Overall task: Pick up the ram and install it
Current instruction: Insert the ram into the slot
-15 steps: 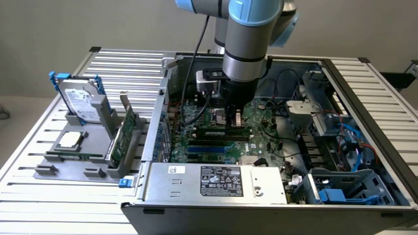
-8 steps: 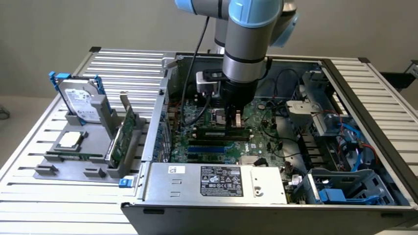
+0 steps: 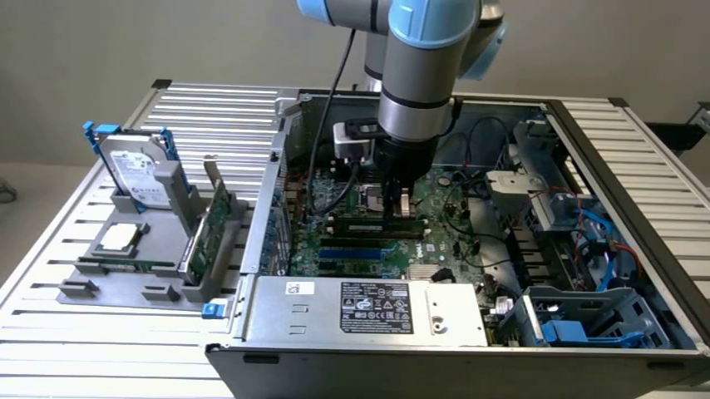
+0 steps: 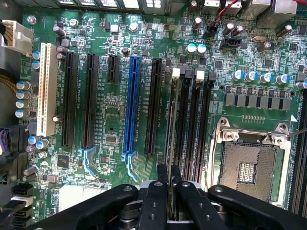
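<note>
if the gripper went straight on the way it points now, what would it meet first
Most likely the black memory slots on the motherboard, beside the open processor socket. The ram held in the gripper would touch them first; which slot is hard to tell.

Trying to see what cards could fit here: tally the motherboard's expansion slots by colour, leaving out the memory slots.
White expansion slot: 1
Blue expansion slot: 1
Black expansion slots: 4 (one of them short)
Total: 6
</note>
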Controlling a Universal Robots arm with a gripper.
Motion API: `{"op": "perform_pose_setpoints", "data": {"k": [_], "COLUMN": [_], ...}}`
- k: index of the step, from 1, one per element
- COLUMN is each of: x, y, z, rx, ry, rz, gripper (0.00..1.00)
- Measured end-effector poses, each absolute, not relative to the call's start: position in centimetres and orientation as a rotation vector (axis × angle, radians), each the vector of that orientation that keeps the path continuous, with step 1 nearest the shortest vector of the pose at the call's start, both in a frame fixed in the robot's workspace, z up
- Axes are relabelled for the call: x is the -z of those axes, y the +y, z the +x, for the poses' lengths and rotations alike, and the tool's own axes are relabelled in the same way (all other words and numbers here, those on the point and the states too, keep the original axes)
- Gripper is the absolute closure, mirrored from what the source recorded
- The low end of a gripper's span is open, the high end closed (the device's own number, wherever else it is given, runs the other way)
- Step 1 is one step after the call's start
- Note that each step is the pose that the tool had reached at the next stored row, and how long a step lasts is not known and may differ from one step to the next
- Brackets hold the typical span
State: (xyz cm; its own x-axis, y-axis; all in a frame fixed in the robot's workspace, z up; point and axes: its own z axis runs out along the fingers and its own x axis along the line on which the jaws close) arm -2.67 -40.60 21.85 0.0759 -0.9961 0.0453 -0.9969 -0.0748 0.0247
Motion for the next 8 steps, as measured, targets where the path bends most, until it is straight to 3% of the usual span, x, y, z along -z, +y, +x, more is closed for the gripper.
{"op": "perform_pose_setpoints", "data": {"k": [5, 8], "x": [-21.85, -21.98], "y": [-40.6, -40.6], "z": [-2.67, -2.67], "rx": [-0.024, -0.022], "ry": [-2.101, -2.101], "rz": [2.268, 2.267], "gripper": [0.85, 0.67]}}
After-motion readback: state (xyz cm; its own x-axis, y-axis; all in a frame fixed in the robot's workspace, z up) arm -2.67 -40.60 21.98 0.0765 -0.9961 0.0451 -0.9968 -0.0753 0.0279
